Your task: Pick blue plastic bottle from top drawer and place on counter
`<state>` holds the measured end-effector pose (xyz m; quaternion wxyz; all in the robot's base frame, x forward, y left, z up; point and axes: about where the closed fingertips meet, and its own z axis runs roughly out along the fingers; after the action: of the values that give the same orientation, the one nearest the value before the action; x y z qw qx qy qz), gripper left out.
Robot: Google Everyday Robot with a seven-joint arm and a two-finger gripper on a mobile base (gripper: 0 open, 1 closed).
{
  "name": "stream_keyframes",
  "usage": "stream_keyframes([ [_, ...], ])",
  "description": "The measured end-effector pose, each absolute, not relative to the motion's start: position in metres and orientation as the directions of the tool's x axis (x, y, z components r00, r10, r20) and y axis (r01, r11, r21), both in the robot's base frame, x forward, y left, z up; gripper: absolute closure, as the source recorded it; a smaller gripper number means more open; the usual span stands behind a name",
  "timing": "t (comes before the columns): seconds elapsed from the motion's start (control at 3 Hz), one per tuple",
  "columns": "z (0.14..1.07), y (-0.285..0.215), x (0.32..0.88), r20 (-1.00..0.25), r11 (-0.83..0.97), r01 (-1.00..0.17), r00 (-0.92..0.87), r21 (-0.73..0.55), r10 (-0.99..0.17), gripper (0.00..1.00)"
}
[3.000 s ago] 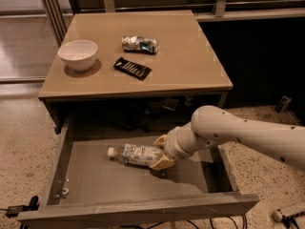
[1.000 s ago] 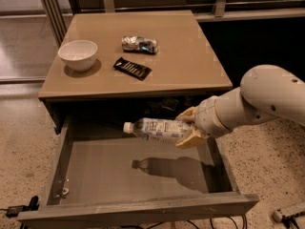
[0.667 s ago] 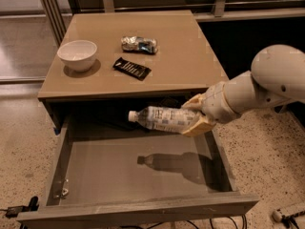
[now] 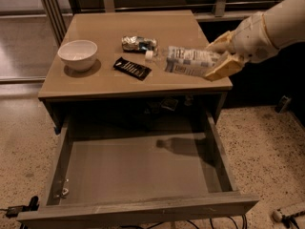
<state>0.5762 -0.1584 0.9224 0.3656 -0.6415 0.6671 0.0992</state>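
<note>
Your hand [image 4: 218, 57] is at the right of the view, level with the counter's [image 4: 157, 25] front right corner, and its two tan fingers [image 4: 224, 67] are pinching the base end of the blue plastic bottle [image 4: 188, 61]. One finger lies above the bottle and one below it. The white arm [image 4: 276, 25] reaches in from the upper right.

The bottle is held nearly flat in the air, with its white cap pointing left toward the middle of the counter and its labelled body slanting slightly down toward the hand. In this view it overlaps the right half of the counter, just behind the front edge. You cannot tell from here whether it is really above the counter's surface, because its shadow [image 4: 178, 144] falls on the bottom of the top drawer [image 4: 119, 175], toward the right wall.

The top drawer is pulled wide open under the counter's front edge, and its flat grey-brown bottom is bare apart from that shadow (a small metal piece sits in its front left corner).

On the counter, a white bowl [image 4: 77, 55] stands near the left edge. A shiny foil packet [image 4: 138, 43] lies around the middle, and the bottle's cap appears just beside it. A flat black wrapper [image 4: 132, 68] lies in front of the packet, nearer the front edge. Cables [image 4: 19, 209] trail on the speckled floor by the drawer's front left corner.
</note>
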Motion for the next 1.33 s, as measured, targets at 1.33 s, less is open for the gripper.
stream_keyframes([
  [1.33, 0.937, -0.172, 0.656, -0.602, 0.27, -0.884, 0.017, -0.382, -0.798, 1.0],
])
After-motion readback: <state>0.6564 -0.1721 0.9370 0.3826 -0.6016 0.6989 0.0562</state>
